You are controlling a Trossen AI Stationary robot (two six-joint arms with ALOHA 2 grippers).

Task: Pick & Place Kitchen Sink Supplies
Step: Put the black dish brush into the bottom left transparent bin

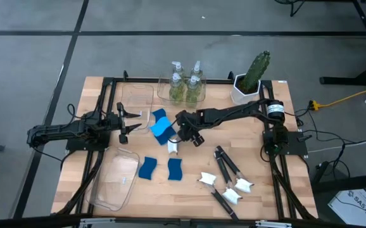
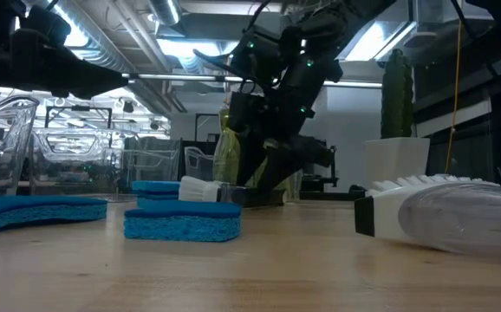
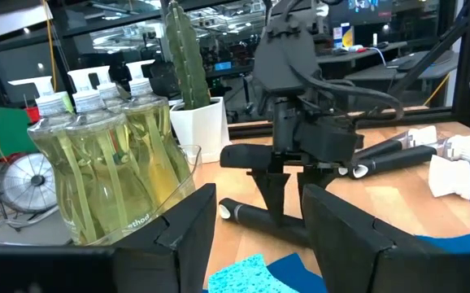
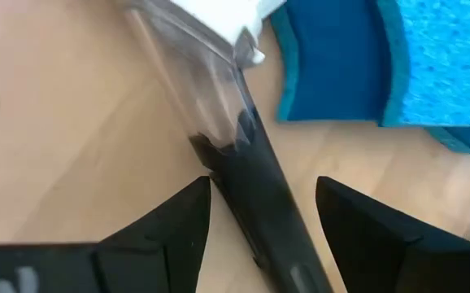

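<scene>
**Right gripper straddling a brush handle at table centre**

Wooden slats under dark frame rails carried the whole scatter of supplies, and you had the right gripper (image 1: 184, 135) down at the middle of the table (image 1: 100, 101). Its jaws stood moderately apart with nothing yet clamped. In the right wrist view the dish brush (image 4: 239, 155) ran slantwise up the gap between the fingers (image 4: 166, 224), leaning to the upper left, black handle nearest the wrist and the white head at the far end, so its long axis lay across the closing direction. From above, that head (image 1: 173, 148) showed at about 7 o'clock from the jaws, just beside a blue sponge (image 1: 163, 129).

Your left gripper (image 1: 129, 122) waited at roughly 9 o'clock from the brush, fingers apart and empty, beside the clear bin (image 1: 137, 98). The right arm was plainly the nearer one.

Soap bottles (image 1: 186, 85) stood grouped at 12 o'clock, and more brushes (image 1: 228, 170) lay toward 4 o'clock. Judging by this, closing squarely on the handle was what the next move called for.
</scene>
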